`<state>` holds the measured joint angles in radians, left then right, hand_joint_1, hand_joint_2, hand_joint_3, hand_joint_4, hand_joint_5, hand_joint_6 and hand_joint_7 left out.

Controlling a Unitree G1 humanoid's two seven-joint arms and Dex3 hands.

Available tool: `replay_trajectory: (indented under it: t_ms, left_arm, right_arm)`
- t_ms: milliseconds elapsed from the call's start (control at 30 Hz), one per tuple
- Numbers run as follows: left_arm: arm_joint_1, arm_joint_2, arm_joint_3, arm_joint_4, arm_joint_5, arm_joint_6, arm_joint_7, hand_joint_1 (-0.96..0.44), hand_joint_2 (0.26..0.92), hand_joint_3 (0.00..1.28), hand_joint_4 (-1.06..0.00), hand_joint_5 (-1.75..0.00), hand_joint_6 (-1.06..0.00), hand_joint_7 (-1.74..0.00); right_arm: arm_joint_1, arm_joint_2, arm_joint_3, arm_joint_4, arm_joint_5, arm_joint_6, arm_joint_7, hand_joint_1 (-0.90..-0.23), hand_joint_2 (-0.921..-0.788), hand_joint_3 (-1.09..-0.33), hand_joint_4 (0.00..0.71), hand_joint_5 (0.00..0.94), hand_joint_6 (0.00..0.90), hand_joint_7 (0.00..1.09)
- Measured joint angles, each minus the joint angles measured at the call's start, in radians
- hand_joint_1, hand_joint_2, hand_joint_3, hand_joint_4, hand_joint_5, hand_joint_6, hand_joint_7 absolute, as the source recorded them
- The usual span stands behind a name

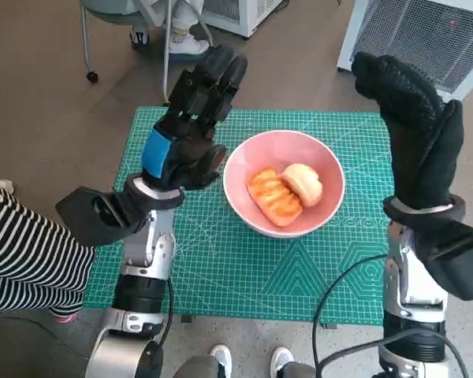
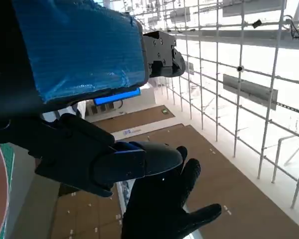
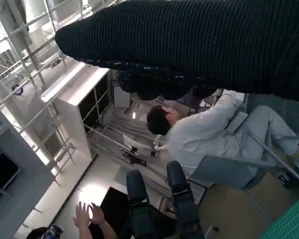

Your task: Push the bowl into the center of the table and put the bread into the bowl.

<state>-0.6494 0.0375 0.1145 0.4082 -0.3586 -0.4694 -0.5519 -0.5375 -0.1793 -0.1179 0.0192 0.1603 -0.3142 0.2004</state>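
Green gridded cutting mat [image 1: 221, 268], covering the tabletop; near edge closest to the robot.
Pale pink round bowl [image 1: 331, 177]: on the mat, about midway between its near and far edges, slightly toward the right edge.
Orange ridged bread roll [image 1: 274, 197] and paler cream bun [image 1: 303, 183]: both inside the bowl, side by side, touching.
Left robot hand [image 1: 191, 126], black with blue tape: raised over the mat's far-left area, just beside the bowl, fingers extended and apart, holding nothing.
Right robot hand [image 1: 414, 130], black knitted glove: raised over the mat's far-right corner, fingers bent, empty.
Seated person in white [image 3: 209, 134], beyond the tabletop's far edge.
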Motion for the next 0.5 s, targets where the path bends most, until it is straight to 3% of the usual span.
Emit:
replay_trajectory:
  t_ms: [500]
  left_arm:
    - [0.003,0.0,0.017,0.014,-0.004,-0.004,-0.009,-0.71,0.921,0.44,-0.01,-0.08,0.0,-0.38]
  right_arm:
    - [0.006,0.003,-0.001,0.0,0.003,0.0,0.001,-0.694,-0.921,-0.718,0.182,0.001,0.122,0.35]
